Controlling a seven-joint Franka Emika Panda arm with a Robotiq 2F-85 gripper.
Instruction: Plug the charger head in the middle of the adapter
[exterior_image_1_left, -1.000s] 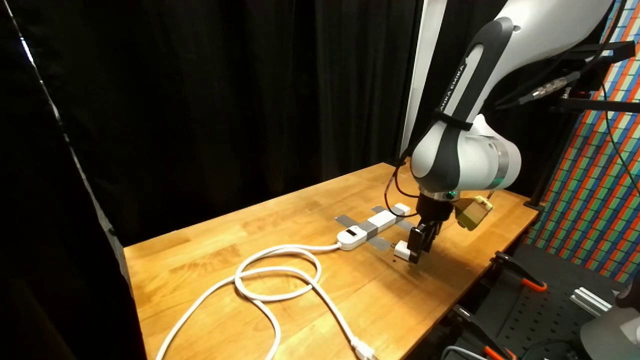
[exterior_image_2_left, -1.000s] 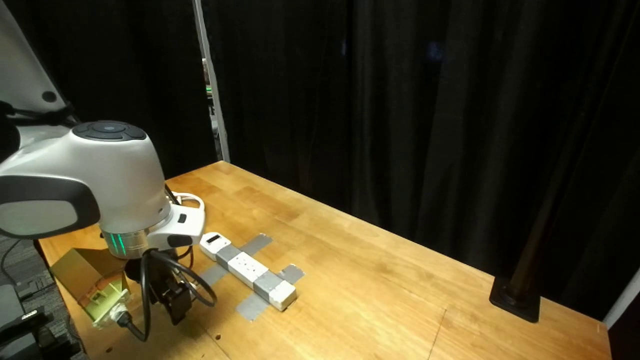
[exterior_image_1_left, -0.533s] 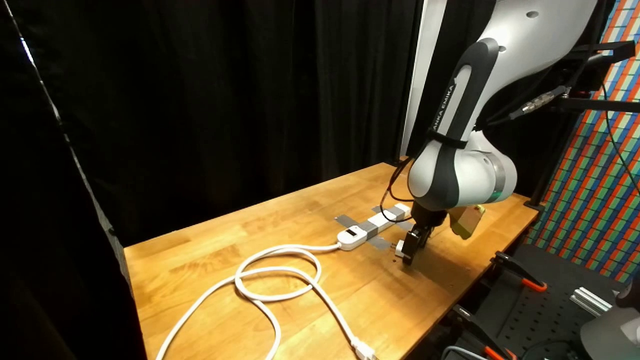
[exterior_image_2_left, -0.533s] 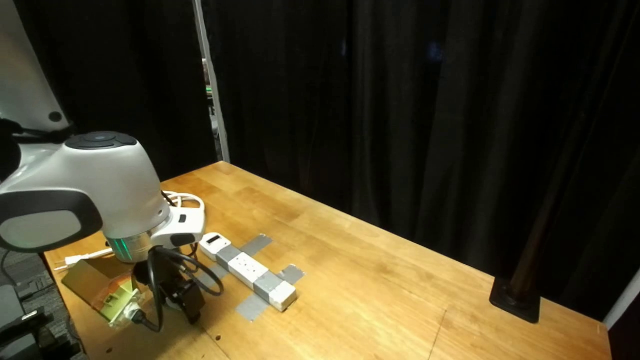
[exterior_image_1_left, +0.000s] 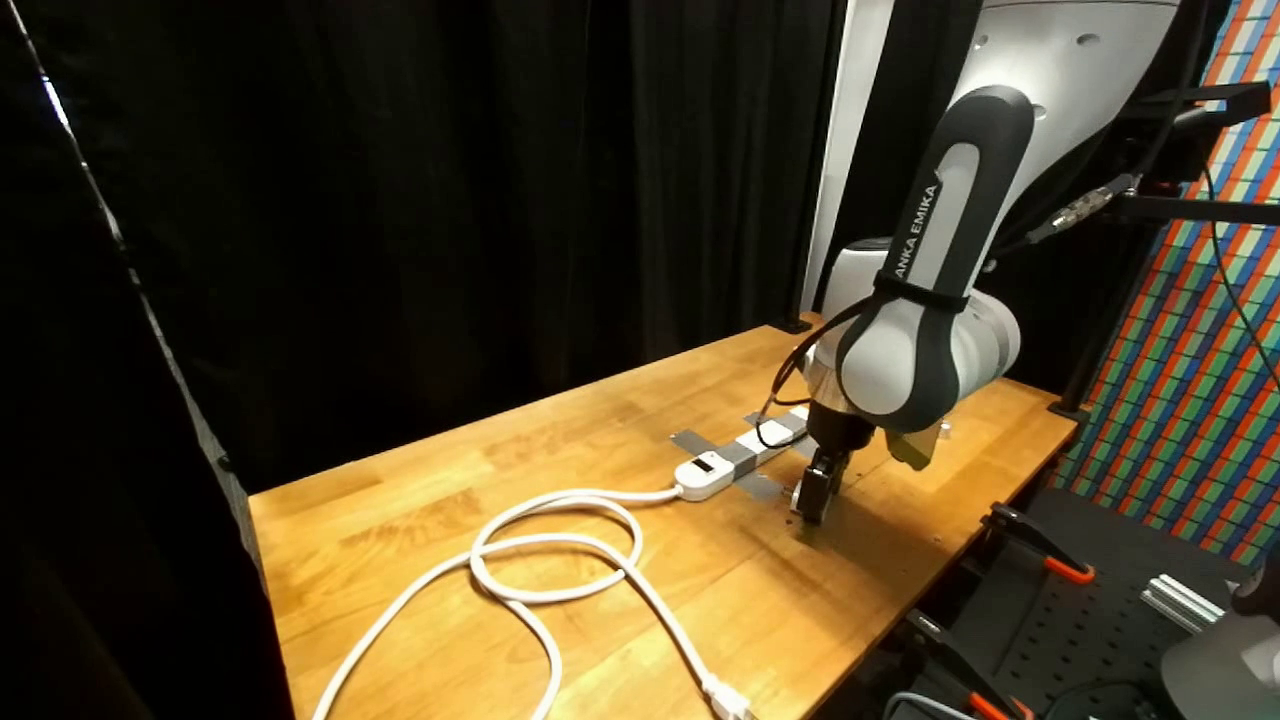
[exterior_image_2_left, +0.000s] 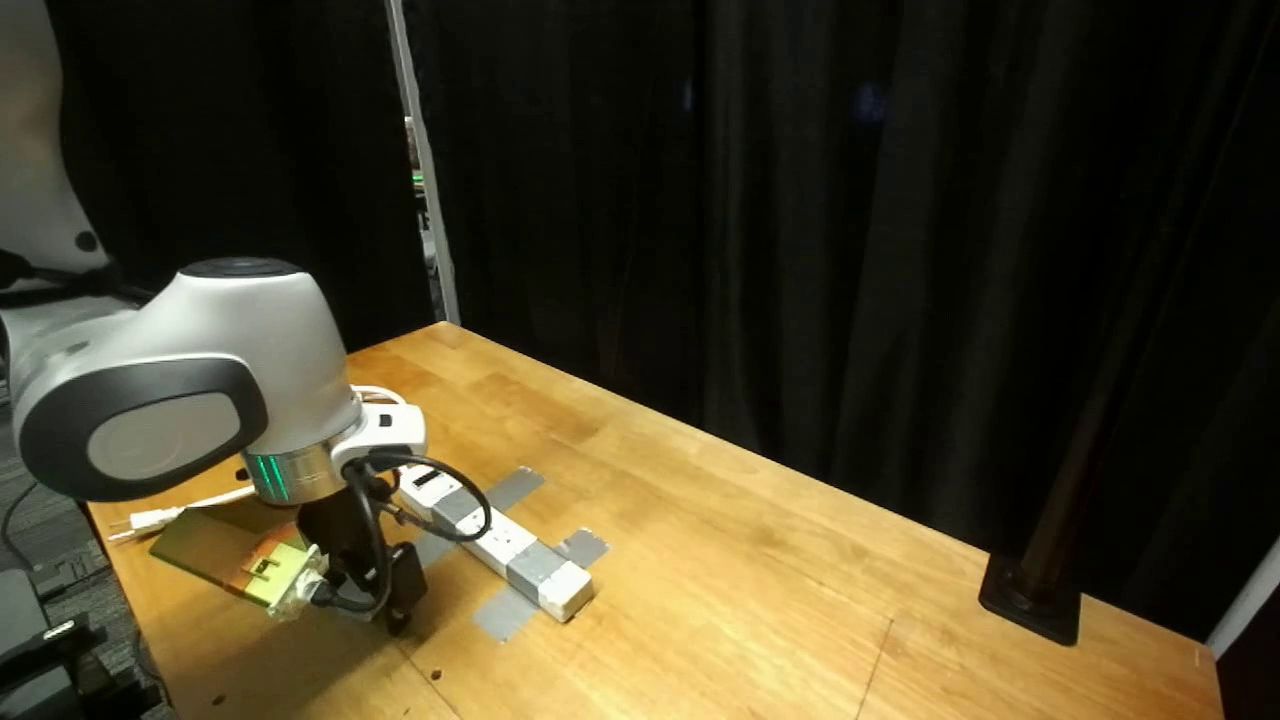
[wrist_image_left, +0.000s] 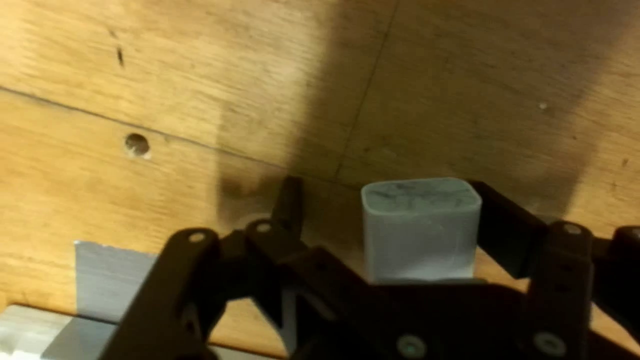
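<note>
Mostly wht, blk & honey-tan, w/ a few brights.
Charger head (wrist_image_left: 420, 245): pale grey-wht, dk smudges on end face. Power strip (exterior_image_2_left: 507, 545): wht w/ dk slots, blk rectangle nr one end, grey tape (exterior_image_2_left: 585, 547) in bands. Cord (exterior_image_1_left: 650, 497): plain wht. Gripper (wrist_image_left: 387, 202): blk. Robot arm (exterior_image_2_left: 275, 360): wht/lt grey, blk trim, grn light bars (exterior_image_2_left: 278, 478), wht lettering (exterior_image_1_left: 916, 232) on blk. Table (exterior_image_2_left: 760, 600): honey-tan wood, streaky grain, thin dk seams. Curtains (exterior_image_2_left: 800, 250): blk. Box on wrist (exterior_image_2_left: 215, 550): olive-yellow. Clamps (exterior_image_1_left: 1030, 535): blk, orange-red handles (exterior_image_1_left: 1070, 571). Grid panel (exterior_image_1_left: 1150, 420): red, grn, blue + wht blocks.
</note>
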